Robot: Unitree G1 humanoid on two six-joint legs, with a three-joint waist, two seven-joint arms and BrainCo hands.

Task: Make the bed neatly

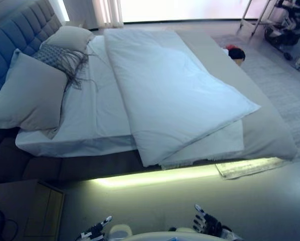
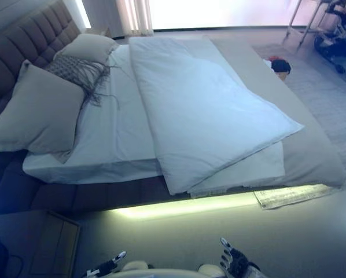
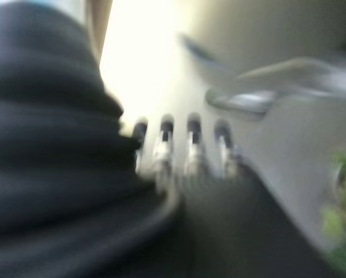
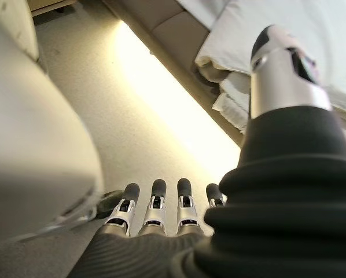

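Both hands, the left hand and the right hand, are cropped at six o'clock; the far pillow sits partly behind the fringed cushion.

A white duvet covers the white-sheeted bed. The pillows are pale grey, the fringed throw grey-patterned, the tufted headboard brown-grey, the bed's lower edge yellow-lit.

Two robot hands, silver and black

Left hand and right hand: silver fingers, dark rounded tips, dark ribbed covers over wrists.
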